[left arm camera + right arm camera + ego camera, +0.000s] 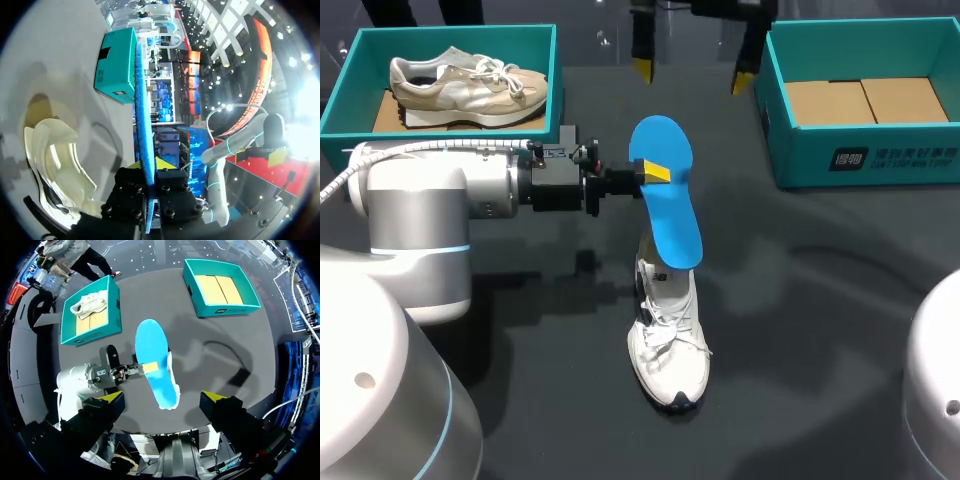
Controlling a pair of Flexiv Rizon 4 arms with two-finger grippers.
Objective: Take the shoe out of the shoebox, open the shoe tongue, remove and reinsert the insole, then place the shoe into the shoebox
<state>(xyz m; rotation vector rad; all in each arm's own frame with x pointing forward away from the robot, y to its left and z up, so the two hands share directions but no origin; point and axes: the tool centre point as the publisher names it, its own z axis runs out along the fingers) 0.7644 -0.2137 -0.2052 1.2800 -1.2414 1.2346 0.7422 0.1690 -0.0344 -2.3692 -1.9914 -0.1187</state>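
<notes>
Head view: left gripper (655, 172) pinched shut on blue insole (672, 225), held over the opening of the white shoe (672, 345). Shoe stands on dark table (820, 330), outside both boxes. Right gripper (692, 73) spread wide, holding nothing, near table's far edge.

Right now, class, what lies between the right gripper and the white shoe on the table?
The blue insole, shut in the left gripper: the right wrist view shows it hiding most of the white shoe.
</notes>
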